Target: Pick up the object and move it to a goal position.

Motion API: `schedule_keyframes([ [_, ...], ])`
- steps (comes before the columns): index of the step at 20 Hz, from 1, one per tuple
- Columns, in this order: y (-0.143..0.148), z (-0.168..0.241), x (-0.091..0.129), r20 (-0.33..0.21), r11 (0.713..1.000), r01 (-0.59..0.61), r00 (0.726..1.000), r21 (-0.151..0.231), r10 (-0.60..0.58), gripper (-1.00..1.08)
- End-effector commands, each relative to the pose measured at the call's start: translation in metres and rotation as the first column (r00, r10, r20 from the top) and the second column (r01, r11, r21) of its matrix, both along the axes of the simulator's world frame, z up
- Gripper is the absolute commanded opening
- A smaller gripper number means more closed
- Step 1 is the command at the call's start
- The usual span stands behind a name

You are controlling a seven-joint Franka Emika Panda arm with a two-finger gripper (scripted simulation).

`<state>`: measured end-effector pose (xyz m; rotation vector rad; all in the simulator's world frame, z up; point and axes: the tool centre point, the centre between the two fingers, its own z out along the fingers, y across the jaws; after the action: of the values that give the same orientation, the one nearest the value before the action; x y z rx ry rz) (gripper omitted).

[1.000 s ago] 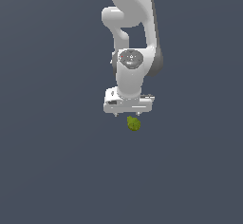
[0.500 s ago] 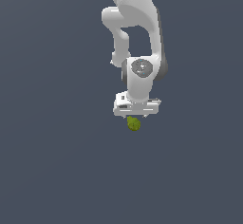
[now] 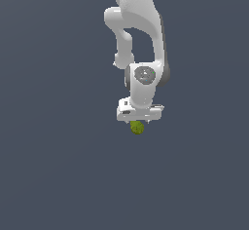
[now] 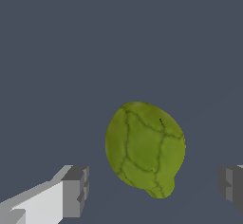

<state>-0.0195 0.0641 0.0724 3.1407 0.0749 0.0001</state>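
The object is a small lumpy olive-lime blob (image 3: 137,127) lying on the dark grey floor; it fills the middle of the wrist view (image 4: 144,149). My white gripper (image 3: 138,121) hangs straight down just above it, its hand partly covering the blob in the exterior view. In the wrist view the gripper (image 4: 154,187) is open: one fingertip (image 4: 76,190) and the other (image 4: 231,187) stand wide apart on either side of the blob, neither touching it.
The floor (image 3: 58,165) is a plain dark grey surface with nothing else on it in either view. The white arm (image 3: 138,34) rises behind the gripper toward the top of the exterior view.
The arm has lowered and shifted slightly to the exterior view's right, bringing the gripper down over the blob. The blob has not moved.
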Motion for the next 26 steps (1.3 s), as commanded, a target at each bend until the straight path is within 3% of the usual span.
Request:
schedule_keyframes([
  [1,0.0,-0.013,-0.001,-0.001,1.0,0.0,1.0,0.0,0.0,1.0],
  [9,0.001,-0.032,0.0,0.0,1.0,0.0,1.0,0.0,0.0,1.0],
  [10,0.001,-0.032,0.0,0.0,1.0,0.0,1.0,0.0,0.0,-1.0],
  [26,0.007,-0.023,0.005,0.0,1.0,0.0,1.0,0.0,0.0,-1.0],
])
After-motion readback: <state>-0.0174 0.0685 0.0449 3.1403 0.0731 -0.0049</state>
